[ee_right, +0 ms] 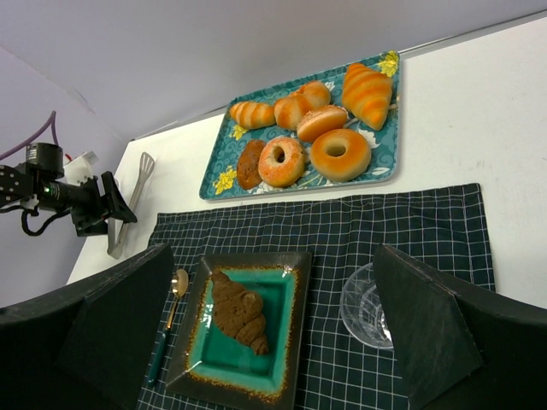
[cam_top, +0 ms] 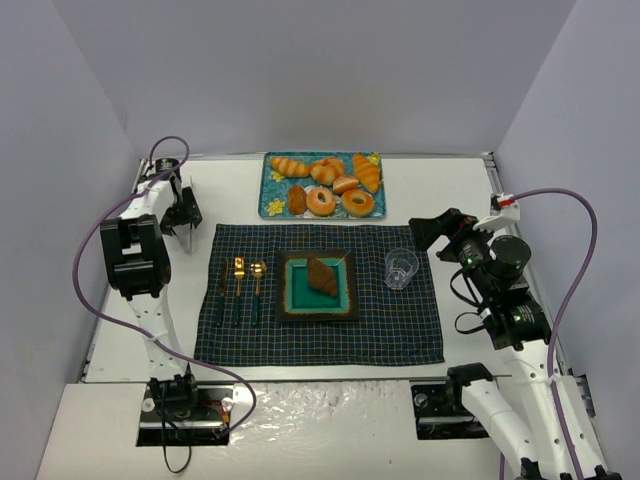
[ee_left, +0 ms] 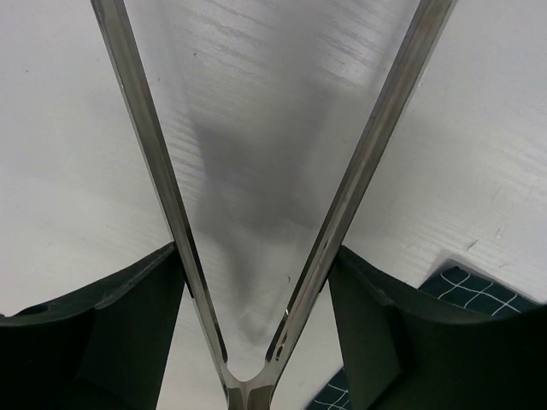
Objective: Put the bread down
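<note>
The bread (ee_right: pixel 240 312), dark brown and ridged like a croissant, lay on the teal square plate (ee_right: pixel 286 299) in the middle of the checked placemat (ee_right: pixel 410 231). It lay a little diagonal and inside the rim, and no tool touched it. By this the placing seemed to be done already, or almost.

The left gripper (ee_left: pixel 256 256) was far from the plate, over the bare table at the left of the placemat. Its two fingers pressed from both sides on a pair of metal tongs (ee_left: pixel 156 171). The blades of the tongs stood spread in a wide V and nothing was between them. The right gripper (ee_right: pixel 273 256) was slack, with its fingers wide apart and no object between them. It hung at the right side, above and behind the glass (ee_right: pixel 363 299).

I judged the bread to be light and probably a little soft, with a crust that could dent or flake if it were squeezed hard. The ridges across its back should give good hold and keep it from slipping. The best place to take it seemed the thick middle, with the blades across the short width. The ends were thinner and could turn or break off in the grip. A gentle squeeze should be enough for such a small weight.

The other breads stayed on the blue tray (ee_right: pixel 224 181) behind the placemat, well apart from the plate
</note>
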### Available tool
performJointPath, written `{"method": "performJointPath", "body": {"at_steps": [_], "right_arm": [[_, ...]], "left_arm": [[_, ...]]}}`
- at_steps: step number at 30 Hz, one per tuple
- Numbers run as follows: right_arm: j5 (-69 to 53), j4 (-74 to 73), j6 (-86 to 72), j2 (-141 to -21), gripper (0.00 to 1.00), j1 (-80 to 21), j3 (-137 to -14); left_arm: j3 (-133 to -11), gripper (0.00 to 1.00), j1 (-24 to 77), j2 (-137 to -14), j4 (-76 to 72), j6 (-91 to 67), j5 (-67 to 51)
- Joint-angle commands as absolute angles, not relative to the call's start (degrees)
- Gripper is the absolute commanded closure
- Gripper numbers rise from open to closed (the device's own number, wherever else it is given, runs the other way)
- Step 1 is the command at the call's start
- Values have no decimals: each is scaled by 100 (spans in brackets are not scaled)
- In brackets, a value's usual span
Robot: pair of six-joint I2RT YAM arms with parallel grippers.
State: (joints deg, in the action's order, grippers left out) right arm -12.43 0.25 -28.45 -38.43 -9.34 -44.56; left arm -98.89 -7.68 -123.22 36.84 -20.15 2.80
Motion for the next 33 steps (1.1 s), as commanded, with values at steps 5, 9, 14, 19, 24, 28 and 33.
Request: {"method": "performJointPath", "body": {"at_steps": [5, 9, 14, 19, 24, 28, 33], "right_arm": [[-1327, 550, -2888, -3749, 0, -932, -4509], [-1327, 535, -2900, -3723, 0, -939, -4518], [-1336, 510, -2912, -3697, 0, -940, -4518], [-1331, 496, -2932, -3660, 0, -940, -4528], [-1327, 492, -2935, -3656, 0, -940, -4536], [-1326, 492, -2935, -3666, 0, -940, -4553], [-1336, 483, -2936, -3696, 0, -940, -4579]], "left_arm": [[-10055, 33, -817, -12086, 3734, -2127, 264], [-10048, 31, -824, -12038, 3788, -2139, 258], [-10055, 29, -817, -12002, 3848, -2164, 264], [-10055, 28, -817, -11947, 3931, -2185, 264], [-10075, 28, -817, -11675, 4011, -2189, 326], [-10211, 28, -817, -11326, 4147, -2150, 371], [-10475, 28, -752, -10722, 4468, -2070, 308]]}}
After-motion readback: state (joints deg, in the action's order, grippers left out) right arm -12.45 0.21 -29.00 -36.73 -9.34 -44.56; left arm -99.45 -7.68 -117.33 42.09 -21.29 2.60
